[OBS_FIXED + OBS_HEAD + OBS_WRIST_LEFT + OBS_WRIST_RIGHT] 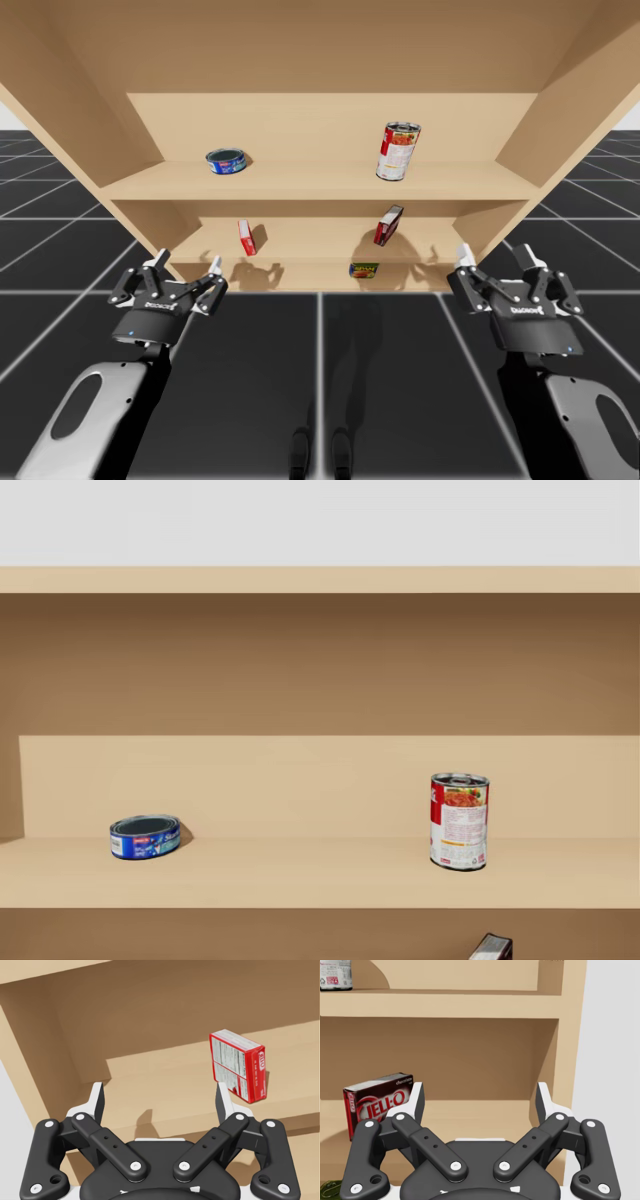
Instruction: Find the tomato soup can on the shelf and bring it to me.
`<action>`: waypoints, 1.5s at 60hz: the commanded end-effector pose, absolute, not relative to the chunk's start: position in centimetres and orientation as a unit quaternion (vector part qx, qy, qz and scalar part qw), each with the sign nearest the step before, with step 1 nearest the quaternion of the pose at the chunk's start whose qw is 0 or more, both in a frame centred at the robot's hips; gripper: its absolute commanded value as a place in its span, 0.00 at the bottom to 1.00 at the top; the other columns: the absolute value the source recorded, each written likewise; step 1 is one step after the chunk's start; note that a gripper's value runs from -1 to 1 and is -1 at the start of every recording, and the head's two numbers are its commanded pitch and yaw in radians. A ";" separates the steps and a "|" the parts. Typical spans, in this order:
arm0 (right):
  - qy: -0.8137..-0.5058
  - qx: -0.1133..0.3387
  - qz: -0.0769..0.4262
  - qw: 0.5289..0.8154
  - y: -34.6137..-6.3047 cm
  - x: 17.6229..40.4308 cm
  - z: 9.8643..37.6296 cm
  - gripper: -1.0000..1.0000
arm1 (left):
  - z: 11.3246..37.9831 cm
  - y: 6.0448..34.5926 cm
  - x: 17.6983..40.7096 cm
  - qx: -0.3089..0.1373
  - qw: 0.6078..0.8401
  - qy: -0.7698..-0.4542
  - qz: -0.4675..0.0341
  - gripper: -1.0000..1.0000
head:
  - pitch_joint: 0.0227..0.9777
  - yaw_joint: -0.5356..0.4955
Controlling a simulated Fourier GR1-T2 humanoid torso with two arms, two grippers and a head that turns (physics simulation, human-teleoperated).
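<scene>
Showing pale tan all over the shelf [320, 185], shading to brown on its back wall. Wearing a red and white label on the tall can [398, 150], with an orange-red picture, fine dark print on the white part and a silver lid. Showing blue with a white patch and a silvery rim on the low round can [227, 161]. Displaying bright red with a white printed panel on the red box [238, 1066]. Showing dark maroon with white lettering on the dark box [377, 1102]. Showing green with a touch of yellow on the small item [364, 269]. Spreading black crossed by a pale grey grid over the floor [390, 350]. Showing black with white fingertips and white rivets on the left gripper [160, 1100] and the right gripper [480, 1100].
</scene>
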State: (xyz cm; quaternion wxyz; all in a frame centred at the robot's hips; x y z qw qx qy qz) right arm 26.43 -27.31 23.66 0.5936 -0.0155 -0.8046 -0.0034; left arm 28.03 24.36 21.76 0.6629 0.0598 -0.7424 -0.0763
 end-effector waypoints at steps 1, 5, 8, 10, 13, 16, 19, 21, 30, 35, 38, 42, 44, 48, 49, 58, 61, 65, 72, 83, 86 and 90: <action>-0.811 -0.030 -0.024 0.584 -27.1 26.3 23.5 0.00 | 21.8 24.4 28.0 0.059 0.663 -0.743 -0.073 0.00 | 0.07 0.52; -0.808 -0.010 -0.006 0.589 -27.1 26.3 23.5 0.00 | 21.8 24.4 28.0 0.059 0.663 -0.743 -0.073 0.00 | 0.08 0.51; -0.805 -0.009 -0.002 0.593 -27.1 26.4 23.6 0.00 | 21.8 24.4 28.0 0.059 0.663 -0.742 -0.073 0.00 | 0.10 0.50; -0.803 -0.007 0.002 0.595 -27.1 26.4 23.6 0.00 | 21.9 24.4 28.0 0.060 0.664 -0.742 -0.073 0.00 | 0.10 0.49; -0.802 -0.006 0.002 0.598 -27.1 26.4 23.6 0.00 | 21.8 24.4 28.0 0.059 0.664 -0.742 -0.074 0.00 | 0.12 0.46; -0.801 -0.008 0.002 0.598 -27.1 26.4 23.6 0.00 | 21.8 24.4 27.9 0.059 0.664 -0.741 -0.075 0.00 | 0.13 0.44; -0.800 -0.006 -0.001 0.599 -27.1 26.4 23.6 0.00 | 21.8 24.4 28.0 0.060 0.667 -0.739 -0.075 0.00 | 0.15 0.40; -0.801 -0.006 -0.001 0.599 -27.1 26.4 23.6 0.00 | 21.8 24.4 28.0 0.060 0.669 -0.737 -0.074 0.00 | 0.16 0.39; -0.801 -0.002 -0.004 0.599 -27.2 26.5 23.7 0.00 | 21.8 24.4 28.0 0.055 0.673 -0.734 -0.072 0.00 | 0.20 0.32; -0.801 0.004 -0.006 0.599 -27.2 26.5 23.7 0.00 | 21.8 24.4 28.0 0.054 0.673 -0.734 -0.072 0.00 | 0.21 0.29; -0.800 0.008 -0.006 0.600 -27.1 26.4 23.7 0.00 | 21.8 24.5 28.0 0.054 0.673 -0.734 -0.072 0.00 | 0.21 0.29; -0.798 0.036 -0.012 0.602 -26.9 26.2 24.0 0.00 | 21.8 24.5 28.0 0.055 0.674 -0.734 -0.071 0.00 | 0.21 0.30; -0.798 0.038 -0.015 0.601 -26.9 26.2 24.1 0.00 | 21.8 24.5 28.0 0.055 0.674 -0.734 -0.071 0.00 | 0.21 0.30; -0.792 0.056 -0.026 0.607 -26.4 25.9 24.7 0.00 | 21.8 24.5 28.1 0.055 0.675 -0.733 -0.071 0.00 | 0.22 0.30; -0.793 0.055 -0.029 0.606 -26.3 25.8 24.7 0.00 | 21.8 24.5 28.1 0.054 0.675 -0.732 -0.071 0.00 | 0.22 0.30; -0.793 0.065 -0.027 0.605 -25.2 24.3 27.0 0.00 | 21.8 24.6 28.1 0.047 0.680 -0.728 -0.073 0.00 | 0.23 0.31; -0.795 0.060 -0.025 0.603 -24.9 23.7 27.9 0.00 | 21.8 24.6 28.1 0.047 0.680 -0.728 -0.073 0.00 | 0.22 0.31; -0.799 0.061 -0.021 0.597 -24.6 22.9 29.1 0.00 | 21.8 24.7 28.1 0.047 0.680 -0.728 -0.071 0.00 | 0.22 0.31; -0.802 0.065 -0.001 0.593 -24.0 22.0 31.1 0.00 | 21.8 24.7 28.1 0.047 0.681 -0.728 -0.070 0.00 | 0.22 0.31; -0.811 0.056 0.028 0.582 -23.0 21.8 34.1 0.00 | 21.7 24.8 28.1 0.046 0.681 -0.728 -0.068 0.00 | 0.22 0.31; -0.813 0.051 0.036 0.578 -22.4 22.1 35.1 0.00 | 21.7 24.8 28.1 0.046 0.681 -0.727 -0.067 0.00 | 0.23 0.31; -0.815 0.046 0.045 0.575 -21.7 22.4 35.9 0.00 | 21.7 24.9 28.2 0.047 0.681 -0.728 -0.066 0.00 | 0.23 0.31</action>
